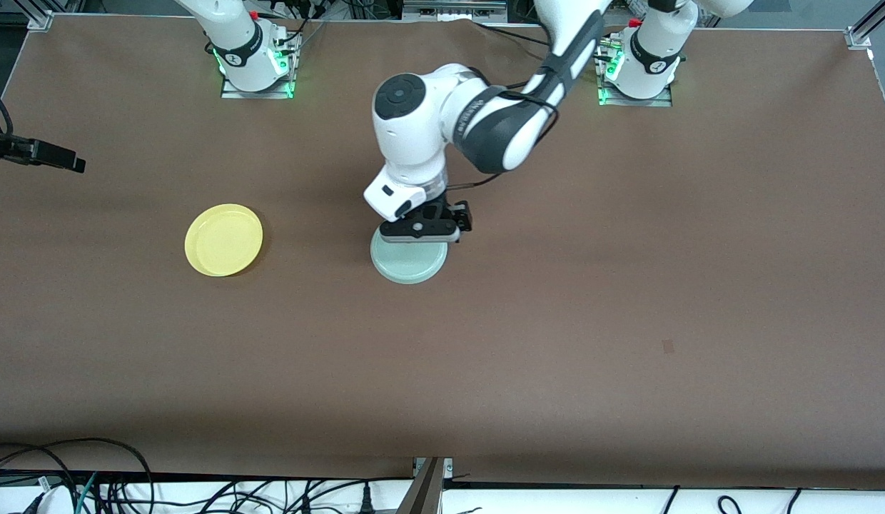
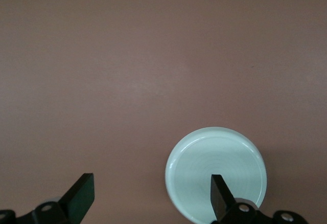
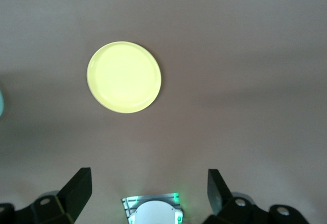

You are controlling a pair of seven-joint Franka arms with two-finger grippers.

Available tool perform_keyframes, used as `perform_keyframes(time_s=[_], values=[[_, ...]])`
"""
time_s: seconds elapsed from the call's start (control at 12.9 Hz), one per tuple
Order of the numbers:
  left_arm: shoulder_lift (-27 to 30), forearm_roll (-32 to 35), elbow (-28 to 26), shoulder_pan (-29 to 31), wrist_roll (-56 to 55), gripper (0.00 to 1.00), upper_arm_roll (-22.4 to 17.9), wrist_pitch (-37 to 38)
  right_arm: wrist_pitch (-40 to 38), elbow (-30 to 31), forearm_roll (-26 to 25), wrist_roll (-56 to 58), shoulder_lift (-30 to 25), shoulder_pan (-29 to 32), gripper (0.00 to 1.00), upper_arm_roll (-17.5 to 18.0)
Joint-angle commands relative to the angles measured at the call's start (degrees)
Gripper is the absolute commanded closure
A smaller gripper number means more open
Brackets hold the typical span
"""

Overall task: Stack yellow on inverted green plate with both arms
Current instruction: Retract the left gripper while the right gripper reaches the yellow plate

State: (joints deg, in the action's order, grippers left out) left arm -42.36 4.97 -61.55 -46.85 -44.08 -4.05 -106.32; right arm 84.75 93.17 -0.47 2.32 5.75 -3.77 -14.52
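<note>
The left pincer (image 1: 422,230) hung released over the green plate (image 1: 409,261) at mid-worktop; the right pincer (image 3: 148,196), also released, waited high above the yellow (image 1: 223,239) toward its end; flipping would need a rim-straddling grip first.

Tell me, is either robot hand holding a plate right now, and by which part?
Nothing is held. The left gripper hangs open over the green plate, which lies on the table. The right gripper waits open, up above the yellow plate.
</note>
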Motion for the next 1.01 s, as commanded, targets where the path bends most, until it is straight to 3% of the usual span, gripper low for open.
perform_keyframes(time_s=[0.0,0.31,0.62,0.93], values=[[5.0,-2.9,-1.4,4.9,8.7,0.00,1.0,6.2,2.4,-0.3,-1.6,0.2,4.7,1.0,0.00,-0.4],[10.7,-7.9,-1.7,13.0,19.2,0.00,0.9,14.6,12.2,3.8,0.5,0.1,11.2,1.6,0.00,-0.3],[16.8,-8.1,-1.5,19.1,27.5,0.00,0.7,22.5,32.0,18.5,3.2,2.1,11.5,1.4,0.00,0.2],[20.6,-7.9,-1.5,26.0,35.5,0.00,0.7,30.4,47.4,29.6,11.2,12.1,13.1,1.5,0.00,0.2]])
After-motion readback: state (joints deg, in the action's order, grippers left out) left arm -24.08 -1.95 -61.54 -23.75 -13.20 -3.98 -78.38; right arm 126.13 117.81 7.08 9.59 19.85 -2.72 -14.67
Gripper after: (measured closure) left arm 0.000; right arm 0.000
